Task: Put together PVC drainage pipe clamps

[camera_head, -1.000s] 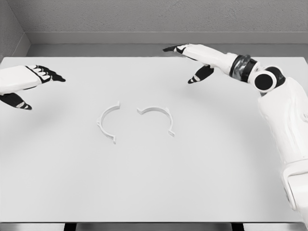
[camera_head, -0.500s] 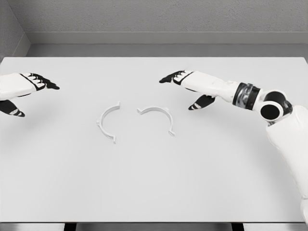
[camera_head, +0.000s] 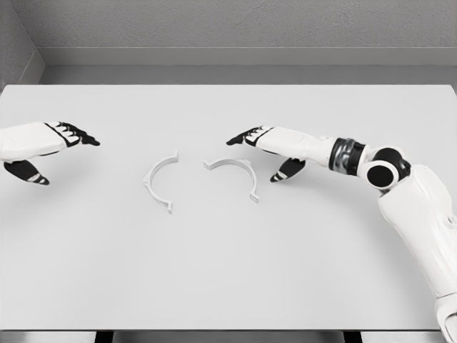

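Two white half-ring clamp pieces lie apart on the white table (camera_head: 228, 271). The left clamp half (camera_head: 158, 180) is a C-shaped arc with its gap facing right. The right clamp half (camera_head: 234, 174) arches upward with its gap facing down and to the left. My right hand (camera_head: 265, 146) hovers just right of and above the right half, fingers spread, holding nothing. At the table's left edge my left hand (camera_head: 56, 146) is open too, well left of the left half.
A grey wall (camera_head: 228, 28) runs behind the table's far edge. The right forearm (camera_head: 357, 161) and upper arm (camera_head: 421, 221) cross the right side of the table.
My right hand has come down and toward me, from the table's far side to beside the right clamp half. My left hand has dropped slightly and shifted a little right.
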Action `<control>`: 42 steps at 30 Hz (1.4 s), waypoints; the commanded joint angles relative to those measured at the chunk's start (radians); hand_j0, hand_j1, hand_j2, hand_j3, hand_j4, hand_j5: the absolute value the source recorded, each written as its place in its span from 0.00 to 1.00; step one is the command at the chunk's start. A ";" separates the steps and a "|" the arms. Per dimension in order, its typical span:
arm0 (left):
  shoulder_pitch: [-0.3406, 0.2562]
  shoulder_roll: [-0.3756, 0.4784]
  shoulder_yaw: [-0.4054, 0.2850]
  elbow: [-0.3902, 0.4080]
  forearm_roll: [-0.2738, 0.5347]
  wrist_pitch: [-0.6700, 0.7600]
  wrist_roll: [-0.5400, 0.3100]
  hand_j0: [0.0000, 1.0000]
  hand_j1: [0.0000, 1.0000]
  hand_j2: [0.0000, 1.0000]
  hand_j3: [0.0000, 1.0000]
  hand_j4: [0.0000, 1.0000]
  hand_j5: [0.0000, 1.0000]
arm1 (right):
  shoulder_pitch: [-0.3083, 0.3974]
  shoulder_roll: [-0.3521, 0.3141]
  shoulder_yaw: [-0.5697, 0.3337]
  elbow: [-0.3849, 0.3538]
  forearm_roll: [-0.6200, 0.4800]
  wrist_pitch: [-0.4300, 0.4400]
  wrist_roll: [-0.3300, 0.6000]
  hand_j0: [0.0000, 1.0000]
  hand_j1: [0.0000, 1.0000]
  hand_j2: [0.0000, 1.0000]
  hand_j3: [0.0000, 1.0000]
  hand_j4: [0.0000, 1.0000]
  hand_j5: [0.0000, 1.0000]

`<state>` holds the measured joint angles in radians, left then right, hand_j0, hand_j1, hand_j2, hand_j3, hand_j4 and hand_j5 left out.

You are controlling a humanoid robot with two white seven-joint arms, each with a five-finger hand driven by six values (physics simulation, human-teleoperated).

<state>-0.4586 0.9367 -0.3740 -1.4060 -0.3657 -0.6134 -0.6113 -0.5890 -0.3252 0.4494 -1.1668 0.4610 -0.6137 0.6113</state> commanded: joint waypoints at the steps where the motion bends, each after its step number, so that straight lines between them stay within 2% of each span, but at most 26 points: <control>1: 0.000 -0.004 -0.002 0.001 0.005 0.003 0.000 1.00 1.00 1.00 1.00 1.00 1.00 | 0.000 0.032 0.000 0.001 -0.007 0.003 0.000 1.00 1.00 1.00 1.00 1.00 1.00; 15: -0.009 0.013 0.015 0.002 0.004 0.003 0.000 1.00 1.00 1.00 1.00 1.00 1.00 | -0.008 0.094 0.028 -0.001 -0.004 0.003 0.000 1.00 1.00 1.00 1.00 1.00 1.00; 20: 0.003 0.088 0.015 -0.002 0.008 0.003 0.000 1.00 1.00 1.00 1.00 1.00 1.00 | -0.009 0.109 0.031 -0.001 -0.004 0.003 0.000 1.00 1.00 1.00 1.00 1.00 1.00; 28: 0.002 0.083 0.015 -0.019 0.010 0.003 0.000 1.00 1.00 1.00 1.00 1.00 1.00 | -0.011 0.123 0.055 0.004 0.002 0.003 0.000 1.00 1.00 1.00 1.00 1.00 1.00; 31: -0.012 0.080 0.027 -0.021 0.013 0.003 0.000 1.00 1.00 1.00 1.00 1.00 1.00 | -0.034 0.112 0.045 0.042 0.021 0.003 0.000 1.00 1.00 1.00 1.00 1.00 1.00; 33: 0.005 0.080 0.023 -0.010 0.011 0.003 0.000 1.00 1.00 1.00 1.00 1.00 1.00 | -0.048 0.094 -0.026 0.053 0.028 0.003 0.000 1.00 1.00 1.00 1.00 1.00 1.00; 35: 0.041 0.082 0.024 -0.001 0.010 0.003 0.000 1.00 1.00 1.00 1.00 1.00 1.00 | -0.071 0.077 -0.035 0.058 0.027 0.003 0.000 1.00 1.00 1.00 1.00 1.00 1.00; 36: 0.049 0.065 0.012 -0.008 0.013 0.003 0.000 1.00 1.00 1.00 1.00 1.00 1.00 | -0.101 0.077 -0.041 0.099 0.028 0.003 0.000 1.00 1.00 1.00 1.00 1.00 1.00; 38: 0.063 0.025 0.020 -0.057 0.013 0.003 0.000 1.00 1.00 1.00 1.00 1.00 1.00 | -0.156 0.098 -0.038 0.199 0.042 0.003 0.000 1.00 1.00 1.00 1.00 1.00 1.00; 42: 0.055 -0.036 0.024 -0.206 0.011 0.003 0.000 1.00 1.00 1.00 1.00 1.00 1.00 | -0.189 0.178 -0.028 0.300 0.097 0.003 0.000 1.00 1.00 1.00 1.00 1.00 1.00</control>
<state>-0.3989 0.9293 -0.3513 -1.5415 -0.3595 -0.6135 -0.6113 -0.7777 -0.1795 0.4216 -0.9224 0.5409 -0.6132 0.6112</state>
